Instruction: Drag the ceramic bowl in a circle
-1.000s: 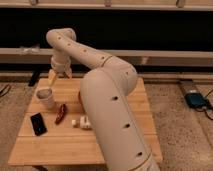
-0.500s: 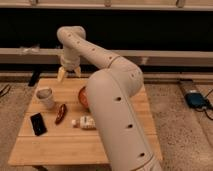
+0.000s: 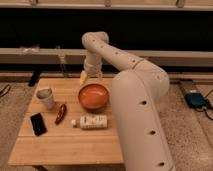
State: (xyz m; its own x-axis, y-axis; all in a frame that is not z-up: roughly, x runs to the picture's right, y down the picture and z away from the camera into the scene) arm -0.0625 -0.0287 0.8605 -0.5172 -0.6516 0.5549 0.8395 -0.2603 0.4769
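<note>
As you look, gripper [image 3: 91, 76]: fingers spread apart, at far rim of ceramic bowl [image 3: 93, 96].
ceramic bowl: upright, ctr of table [image 3: 65, 145], orange-red inside.
cup [image 3: 45, 97]: upright, left of bowl; contents can't tell.

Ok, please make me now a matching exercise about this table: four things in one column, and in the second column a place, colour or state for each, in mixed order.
Things:
1. bowl
2. cup
3. bottle
4. gripper

Descriptions:
A. white, lying on its side
B. open, by the far rim of the bowl
C. orange-red, near the middle of the table
D. pale, upright, towards the left of the picture

Pairs: 1-C, 2-D, 3-A, 4-B
</note>
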